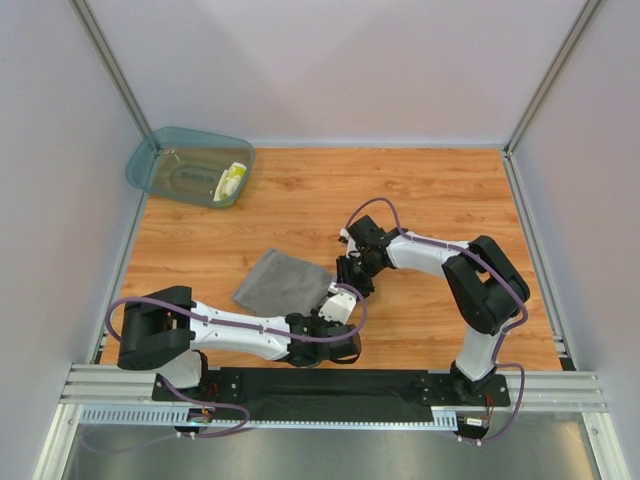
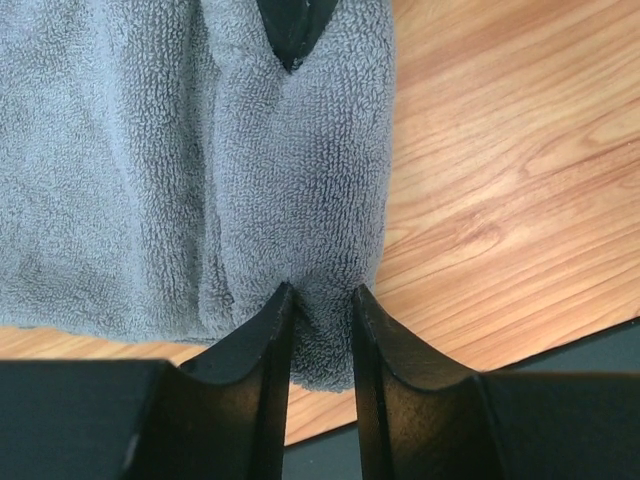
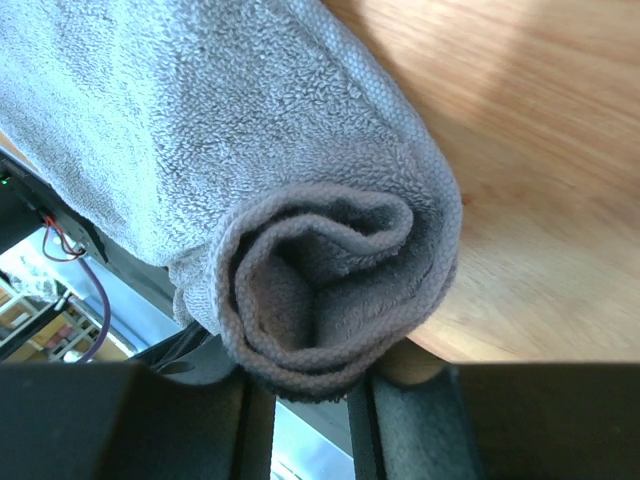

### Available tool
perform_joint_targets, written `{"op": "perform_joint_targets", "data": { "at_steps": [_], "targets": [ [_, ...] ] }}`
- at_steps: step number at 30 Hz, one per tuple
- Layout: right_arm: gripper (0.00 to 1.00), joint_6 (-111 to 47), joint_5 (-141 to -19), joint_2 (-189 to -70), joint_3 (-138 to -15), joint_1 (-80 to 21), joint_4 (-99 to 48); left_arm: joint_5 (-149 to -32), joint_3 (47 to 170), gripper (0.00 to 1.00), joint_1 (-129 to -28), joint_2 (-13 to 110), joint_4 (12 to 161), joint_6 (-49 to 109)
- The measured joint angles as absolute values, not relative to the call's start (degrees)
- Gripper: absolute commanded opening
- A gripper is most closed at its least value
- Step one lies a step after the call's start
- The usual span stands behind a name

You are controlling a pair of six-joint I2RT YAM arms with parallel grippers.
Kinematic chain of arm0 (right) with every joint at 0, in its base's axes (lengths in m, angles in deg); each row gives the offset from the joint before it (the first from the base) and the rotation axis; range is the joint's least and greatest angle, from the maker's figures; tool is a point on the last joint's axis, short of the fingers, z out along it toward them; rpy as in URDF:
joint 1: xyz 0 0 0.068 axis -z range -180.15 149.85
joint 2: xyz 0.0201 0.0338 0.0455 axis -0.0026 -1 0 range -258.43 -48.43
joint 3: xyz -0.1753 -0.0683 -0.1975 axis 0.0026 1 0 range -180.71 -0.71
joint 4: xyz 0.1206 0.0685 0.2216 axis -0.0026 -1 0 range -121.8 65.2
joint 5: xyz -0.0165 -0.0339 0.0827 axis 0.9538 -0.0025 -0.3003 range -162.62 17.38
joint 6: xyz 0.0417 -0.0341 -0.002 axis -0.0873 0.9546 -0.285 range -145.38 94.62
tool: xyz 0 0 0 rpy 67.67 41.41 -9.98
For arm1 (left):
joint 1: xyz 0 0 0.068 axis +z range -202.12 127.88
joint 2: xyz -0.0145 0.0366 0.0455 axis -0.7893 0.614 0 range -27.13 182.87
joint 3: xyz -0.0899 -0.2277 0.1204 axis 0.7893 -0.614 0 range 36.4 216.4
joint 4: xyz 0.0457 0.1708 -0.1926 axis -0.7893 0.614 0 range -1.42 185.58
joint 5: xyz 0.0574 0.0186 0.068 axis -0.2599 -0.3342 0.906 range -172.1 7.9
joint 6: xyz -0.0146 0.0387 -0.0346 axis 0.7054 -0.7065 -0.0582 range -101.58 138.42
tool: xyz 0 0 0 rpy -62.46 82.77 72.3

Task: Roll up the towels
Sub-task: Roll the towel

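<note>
The grey towel point(image 1: 281, 281) lies on the wooden table, rolled up along its right edge. My left gripper point(image 1: 333, 303) is at the near end of that roll, shut on the terry point(image 2: 300, 200), which bulges between its fingertips point(image 2: 283, 310). My right gripper point(image 1: 348, 275) is at the far end, shut on the roll's spiral end point(image 3: 320, 290), which fills the gap between its fingers point(image 3: 362, 425). A dark tip of the right gripper point(image 2: 291, 30) pokes into the cloth in the left wrist view. The small yellow-and-white cloth point(image 1: 232, 181) lies in the tub.
A translucent teal tub point(image 1: 165, 160) stands at the back left by the wall. Grey walls enclose the table on three sides. The black base rail point(image 1: 330, 385) and metal rail run along the near edge, just behind the left gripper.
</note>
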State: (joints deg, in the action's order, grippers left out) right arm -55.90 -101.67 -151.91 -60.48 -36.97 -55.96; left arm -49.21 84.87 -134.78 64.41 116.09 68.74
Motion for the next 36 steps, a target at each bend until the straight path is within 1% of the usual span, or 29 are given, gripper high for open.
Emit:
{"op": "perform_joint_targets", "data": {
  "at_steps": [4, 9, 16, 23, 29, 32, 34, 35, 36],
  "targets": [
    [0.35, -55.3, -103.6, -151.9, -59.2, -34.9, -55.8, -49.4, 84.9, 0.05, -134.7, 64.0, 115.5, 68.3],
    [0.42, -54.3, -105.7, -151.8, -57.6, -31.8, -56.4, -51.1, 84.9, 0.0, -134.0, 62.6, 115.1, 67.6],
    [0.44, -52.3, -104.7, -150.7, -56.5, -26.8, -60.0, -58.8, 85.2, 0.0, -130.8, 59.6, 114.4, 66.9],
    [0.45, -50.5, -96.6, -148.4, -57.2, -19.6, -63.7, -73.2, 83.0, 0.0, -128.0, 53.4, 114.5, 66.7],
    [0.46, -50.2, -90.0, -146.0, -58.2, -17.8, -65.5, -78.9, 82.1, 0.0, -126.3, 50.1, 114.3, 66.4],
    [0.46, -50.2, -89.6, -143.9, -58.2, -17.8, -65.8, -79.9, 82.1, 0.04, -125.9, 50.1, 114.3, 65.9],
    [0.46, -50.4, -89.8, -142.5, -58.0, -17.8, -65.7, -80.4, 82.1, 0.11, -125.9, 50.7, 113.9, 65.4],
    [0.46, -50.4, -89.9, -141.7, -57.8, -17.9, -65.6, -80.6, 82.0, 0.13, -125.9, 51.3, 113.5, 65.2],
    [0.46, -50.5, -90.1, -141.0, -57.5, -17.8, -65.7, -80.7, 81.8, 0.17, -125.9, 52.1, 113.0, 65.0]
  ]
}}
